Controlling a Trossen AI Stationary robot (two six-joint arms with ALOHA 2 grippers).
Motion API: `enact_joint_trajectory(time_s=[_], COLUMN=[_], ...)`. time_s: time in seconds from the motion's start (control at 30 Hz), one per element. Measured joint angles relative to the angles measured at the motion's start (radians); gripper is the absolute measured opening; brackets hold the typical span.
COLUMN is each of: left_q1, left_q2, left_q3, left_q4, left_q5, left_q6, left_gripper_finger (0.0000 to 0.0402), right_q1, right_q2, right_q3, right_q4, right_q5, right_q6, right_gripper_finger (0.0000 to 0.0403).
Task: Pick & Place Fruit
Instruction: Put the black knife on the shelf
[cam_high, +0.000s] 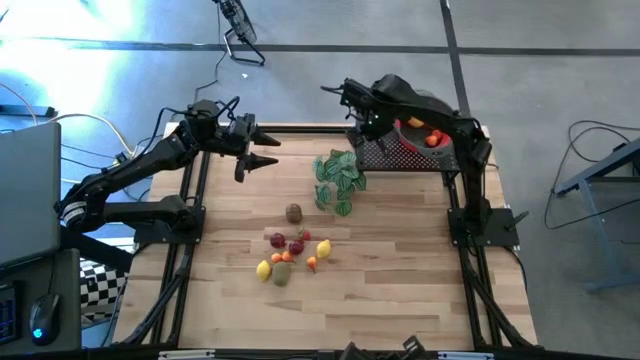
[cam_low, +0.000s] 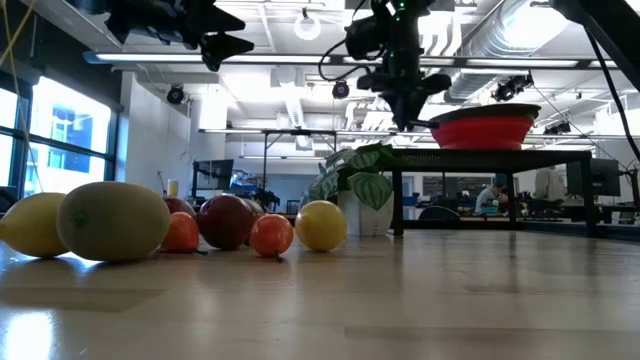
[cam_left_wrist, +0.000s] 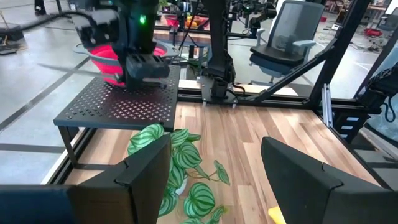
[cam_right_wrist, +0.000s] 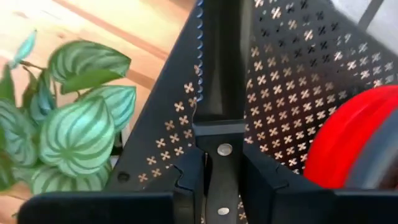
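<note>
The small toy fruits, yellow, red, orange and brown-green, lie clustered near the middle of the pale wooden plank surface, with bare boards on every side; their long axes cannot be told. The left tool, released with fingers spread, hangs over the far left of the surface. The right tool, fingers clenched on a knife, hangs over the near left edge of the black perforated metal shelf, which carries the round red bowl, beside the green striped leafy sprig.

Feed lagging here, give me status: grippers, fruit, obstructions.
Left gripper open, empty, raised over the table's far left. Right gripper above the black perforated shelf, beside the red bowl. Small toy fruits clustered mid-table. Green leafy plant sprig between cluster and shelf.
</note>
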Motion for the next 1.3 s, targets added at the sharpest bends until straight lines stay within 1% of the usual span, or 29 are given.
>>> enact_joint_trajectory(time_s=[0.1,0.23,0.43,0.63,0.77,0.97,1.1,1.3], left_q1=[0.000,0.000,0.000,0.000,0.000,0.000,0.000,0.000], left_q2=[0.000,0.000,0.000,0.000,0.000,0.000,0.000,0.000], left_q3=[0.000,0.000,0.000,0.000,0.000,0.000,0.000,0.000], left_q4=[0.000,-0.003,-0.025,-0.026,-0.024,-0.024,-0.024,-0.024], left_q5=[0.000,0.001,0.001,0.001,0.001,0.001,0.001,0.001], left_q6=[0.000,0.000,0.000,0.000,0.000,0.000,0.000,0.000], left_gripper_finger=[0.0245,0.0245,0.0245,0.0245,0.0245,0.0245,0.0245,0.0245], right_q1=[0.002,0.001,0.001,0.013,0.015,0.015,0.014,0.014], right_q2=[0.000,0.000,0.000,0.000,0.000,-0.001,-0.001,-0.001], right_q3=[-0.037,-0.067,-0.095,-0.154,-0.195,-0.201,-0.201,-0.201], right_q4=[0.000,0.004,0.013,0.044,0.046,0.049,0.050,0.052], right_q5=[0.009,0.066,0.084,0.129,0.131,0.129,0.122,0.122], right_q6=[0.013,0.017,0.018,0.036,0.037,0.041,0.045,0.045], right_gripper_finger=[0.0066,0.0066,0.0066,0.0066,0.0066,0.0066,0.0076,0.0104])
